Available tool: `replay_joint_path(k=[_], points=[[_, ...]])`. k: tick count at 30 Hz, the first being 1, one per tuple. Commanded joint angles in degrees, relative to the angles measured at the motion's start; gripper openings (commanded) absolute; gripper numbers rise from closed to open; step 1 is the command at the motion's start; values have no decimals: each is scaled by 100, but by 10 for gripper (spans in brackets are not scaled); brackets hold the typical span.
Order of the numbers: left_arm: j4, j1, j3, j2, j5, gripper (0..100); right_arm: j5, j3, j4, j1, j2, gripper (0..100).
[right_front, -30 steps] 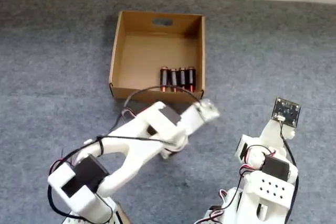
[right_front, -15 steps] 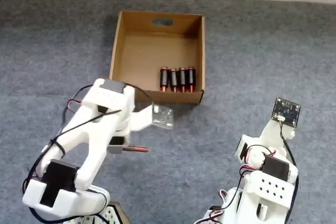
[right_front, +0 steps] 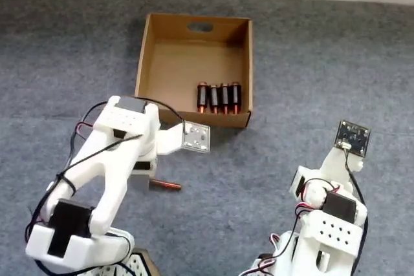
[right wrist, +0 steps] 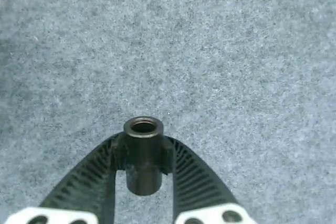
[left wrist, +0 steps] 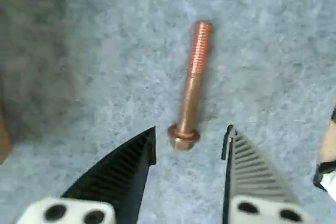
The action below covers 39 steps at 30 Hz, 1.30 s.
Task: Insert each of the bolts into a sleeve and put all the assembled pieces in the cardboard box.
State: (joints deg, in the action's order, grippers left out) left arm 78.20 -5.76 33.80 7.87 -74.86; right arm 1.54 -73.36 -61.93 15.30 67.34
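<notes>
A copper bolt (left wrist: 190, 85) lies flat on the grey carpet, and its shank (right_front: 165, 186) pokes out from under the left arm in the high view. My left gripper (left wrist: 190, 135) is open just above it, one finger on each side of the bolt's head. My right gripper (right wrist: 143, 153) is shut on a black sleeve (right wrist: 143, 154), held upright with its threaded hole showing. The cardboard box (right_front: 152, 59) stands at the back of the table. Several assembled pieces (right_front: 218, 97) lie side by side in its front right corner.
The right arm (right_front: 330, 214) stands folded at the front right. Grey carpet (right_front: 310, 63) stretches to the right of the box and between the arms.
The left arm swung from the box's front edge back to the left and its gripper opened over the loose bolt. The right arm kept still.
</notes>
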Motion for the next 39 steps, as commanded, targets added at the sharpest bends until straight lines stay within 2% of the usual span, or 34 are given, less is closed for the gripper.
replay_joint_path(k=[1, 3, 5, 7, 10, 15, 18, 27, 34, 39], points=[[396, 312, -479, 409, -53, 204, -44, 22, 92, 57, 84, 5], [1099, 365, -620, 629, -35, 194, -44, 22, 92, 48, 84, 5], [1820, 347, -558, 840, 273, 181, -44, 22, 92, 48, 84, 5], [1952, 347, -286, 954, 765, 169, -44, 40, 92, 48, 84, 5], [1327, 347, 374, 963, 1679, 146, -44, 40, 92, 48, 84, 5], [-492, 251, 1402, 963, 3288, 132, -53, 31, 92, 48, 84, 5], [-1196, 163, 1640, 963, 4070, 132, -53, 22, 92, 57, 84, 5], [-2286, 154, 1657, 954, 5266, 131, -62, 22, 92, 66, 84, 5], [-2884, 75, 1631, 1007, 7042, 133, -70, 22, 92, 66, 84, 5], [-3077, -505, 1622, 1007, 8492, 136, -70, 22, 92, 66, 84, 5]])
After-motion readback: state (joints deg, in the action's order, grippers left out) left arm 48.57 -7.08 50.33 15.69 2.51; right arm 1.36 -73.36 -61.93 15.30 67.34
